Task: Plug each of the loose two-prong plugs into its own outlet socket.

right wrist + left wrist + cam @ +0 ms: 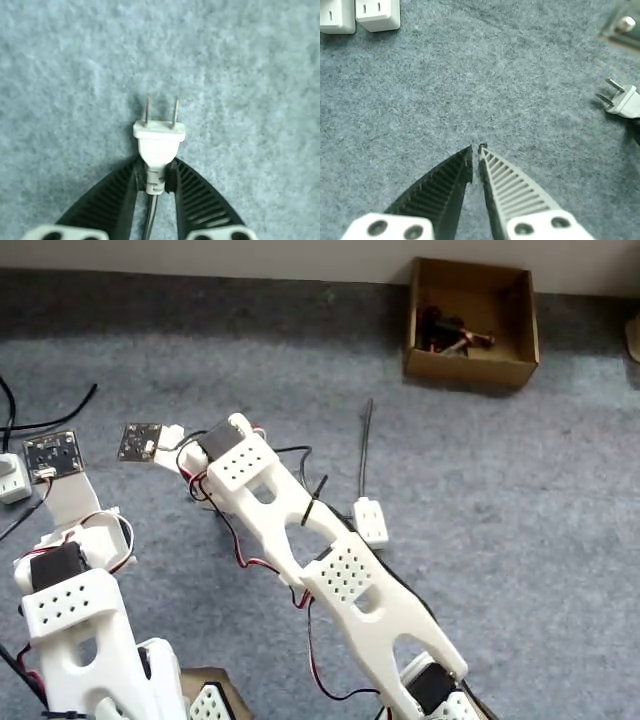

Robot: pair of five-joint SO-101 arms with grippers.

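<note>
Between right jaws: plug, pinched at the neck, prongs pointing ahead over the carpet. Left jaws pressed together, empty. Advice: hold prongs level and square to a socket before pushing.

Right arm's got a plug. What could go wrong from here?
1. The right gripper pinches the plug at its narrow neck, so it may pivot when pushed in.
2. The outlet sockets look unanchored on the carpet, and the left gripper is shut away from them; they may slide.
</note>
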